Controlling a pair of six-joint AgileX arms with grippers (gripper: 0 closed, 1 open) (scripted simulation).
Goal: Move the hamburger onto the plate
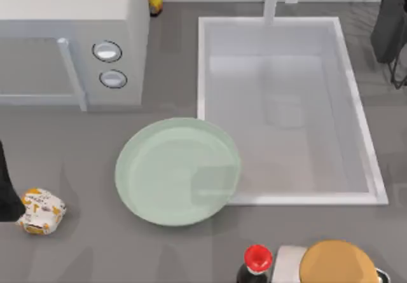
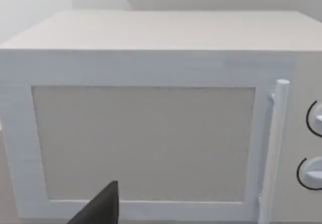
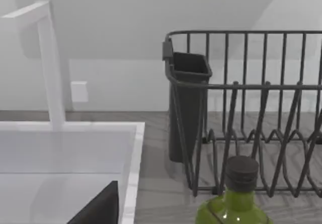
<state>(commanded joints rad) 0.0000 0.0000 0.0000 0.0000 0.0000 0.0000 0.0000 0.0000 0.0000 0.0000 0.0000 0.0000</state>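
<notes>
The hamburger (image 1: 41,211), a small lumpy bundle in white paper with orange marks, lies on the grey counter at the near left. The pale green plate (image 1: 178,172) sits in the middle of the counter, well to the right of it, with nothing on it. My left arm (image 1: 6,187) is a dark shape at the left edge, right beside the hamburger. A dark tip of my left gripper (image 2: 100,209) juts into the left wrist view, facing the microwave door. A dark tip of my right gripper (image 3: 100,206) shows in the right wrist view near the sink's rim.
A white microwave (image 1: 70,41) stands at the back left and a sink (image 1: 286,111) fills the right side, its rim touching the plate. A red-capped bottle (image 1: 257,261) and a tan dome (image 1: 337,264) sit at the front right. A wire dish rack (image 3: 251,113) and green bottle (image 3: 234,206) stand by the sink.
</notes>
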